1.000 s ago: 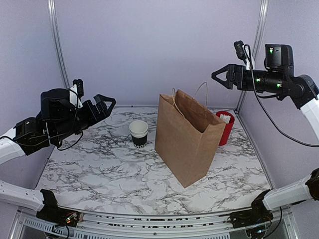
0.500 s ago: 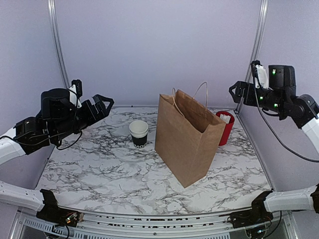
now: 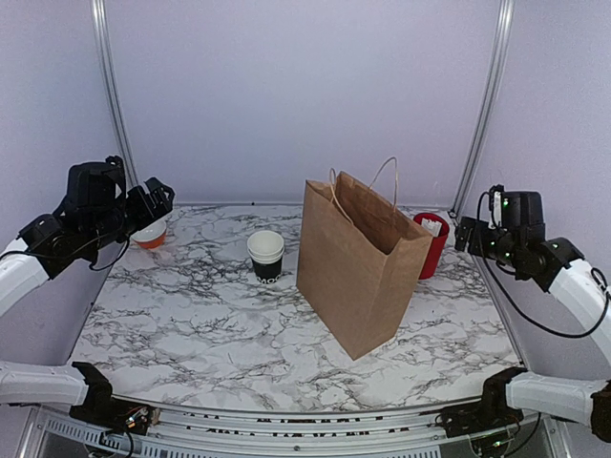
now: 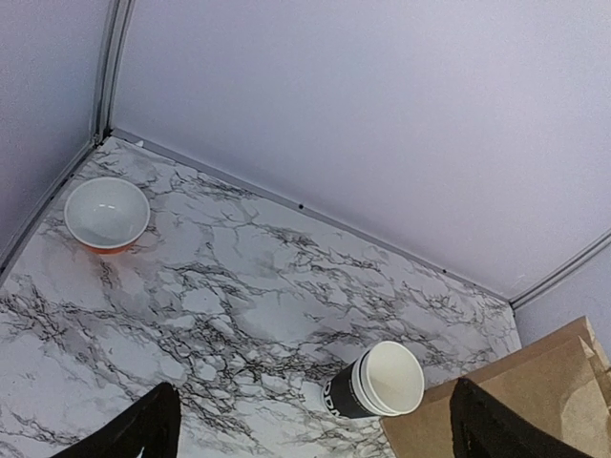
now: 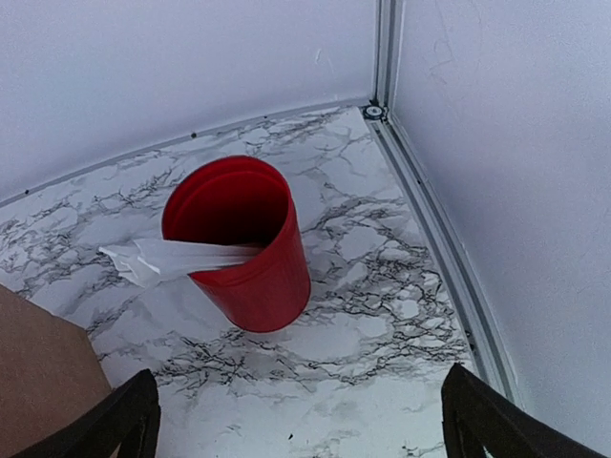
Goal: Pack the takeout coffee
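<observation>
No lidded takeout coffee shows in any view. A brown paper bag (image 3: 358, 267) stands open in the middle of the table, and its inside is hidden. It also shows at the edge of the left wrist view (image 4: 520, 401) and of the right wrist view (image 5: 38, 382). My left gripper (image 3: 158, 196) is open and empty, held high at the far left (image 4: 310, 429). My right gripper (image 3: 463, 234) is open and empty at the far right, above the table beside the red cylinder (image 5: 301, 420).
A lidless white-rimmed black cup (image 3: 265, 256) stands left of the bag, also in the left wrist view (image 4: 377, 382). A red cylinder (image 3: 430, 243) with white paper in it stands behind the bag's right side (image 5: 243, 243). An orange bowl (image 3: 150, 235) sits at the back left (image 4: 106, 215).
The left arm has drawn back to the left, uncovering the orange bowl. The right arm has dropped lower, still well above the table, at the right wall. The bag and cup have not moved.
</observation>
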